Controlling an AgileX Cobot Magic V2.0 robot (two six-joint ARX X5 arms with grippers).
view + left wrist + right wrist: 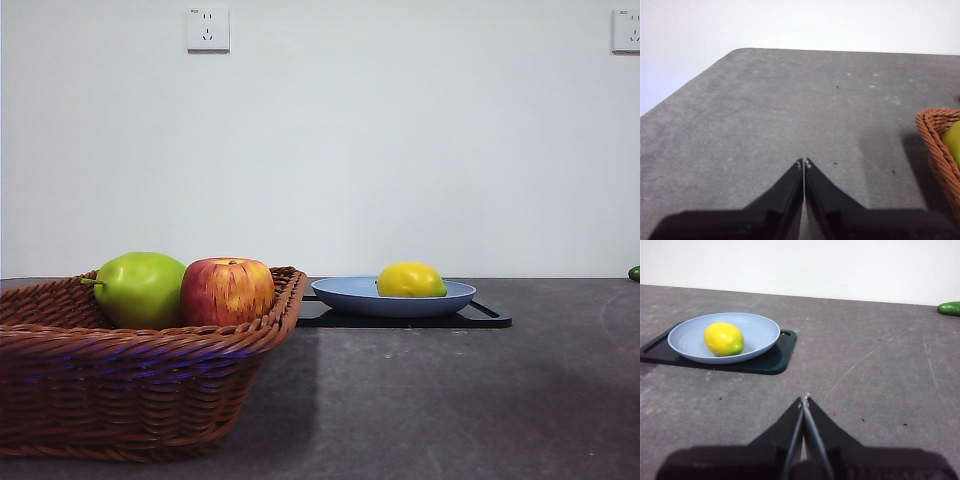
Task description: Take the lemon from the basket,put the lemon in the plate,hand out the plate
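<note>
The yellow lemon lies in the grey-blue plate, which rests on a flat black tray. The brown wicker basket stands at the near left of the front view. My left gripper is shut with nothing in it, over bare table a little way from the basket's corner. Shut and holding nothing as well, my right gripper hovers above the table, short of the plate and apart from it. Neither arm shows in the front view.
A green pear-like fruit and a red-yellow streaked apple sit in the basket. The black tray lies under the plate. A small green object lies at the far right of the grey table.
</note>
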